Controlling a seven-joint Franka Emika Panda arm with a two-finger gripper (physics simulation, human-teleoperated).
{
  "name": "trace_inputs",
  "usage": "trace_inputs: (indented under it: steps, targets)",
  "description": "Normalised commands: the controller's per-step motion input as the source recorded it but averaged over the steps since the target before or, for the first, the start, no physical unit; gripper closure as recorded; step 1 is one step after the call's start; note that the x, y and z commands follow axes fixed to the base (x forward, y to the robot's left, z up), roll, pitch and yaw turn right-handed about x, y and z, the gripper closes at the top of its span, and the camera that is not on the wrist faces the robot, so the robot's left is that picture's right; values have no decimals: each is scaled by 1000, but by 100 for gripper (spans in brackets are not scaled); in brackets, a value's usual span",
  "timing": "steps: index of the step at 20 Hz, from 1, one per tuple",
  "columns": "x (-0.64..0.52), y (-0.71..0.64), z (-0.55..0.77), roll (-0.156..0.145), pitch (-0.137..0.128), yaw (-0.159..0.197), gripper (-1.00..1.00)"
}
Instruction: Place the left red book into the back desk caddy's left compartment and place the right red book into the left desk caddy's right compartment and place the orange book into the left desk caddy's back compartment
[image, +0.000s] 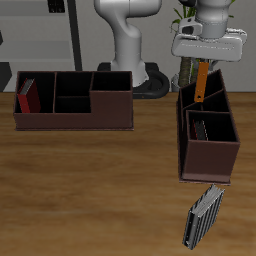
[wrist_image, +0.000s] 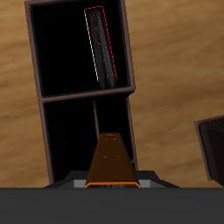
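My gripper (image: 204, 66) is shut on the orange book (image: 201, 84) and holds it nearly upright, its lower end above the small front compartment of the left desk caddy (image: 184, 130). In the wrist view the orange book (wrist_image: 112, 159) hangs from my gripper (wrist_image: 112, 182) over that narrow compartment of the left desk caddy (wrist_image: 39, 114). One red book (image: 211, 128) stands in this caddy's compartment nearer the table's front edge; it also shows in the wrist view (wrist_image: 101, 45). The other red book (image: 28, 97) stands in an end compartment of the back desk caddy (image: 75, 118).
A grey-and-black book (image: 203, 218) stands upright on the table near its front edge, just in front of the left desk caddy. The robot's base (image: 130, 45) stands at the back between the two caddies. A corner of the back desk caddy (wrist_image: 212, 150) shows in the wrist view.
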Motion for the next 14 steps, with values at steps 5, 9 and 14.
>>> trace_inputs:
  steps: [5,9,14]
  targets:
    - [208,97,41,-5,2,6,100]
    - [129,23,67,-12,-18,11,100]
    - [28,234,-92,41,6,14,100]
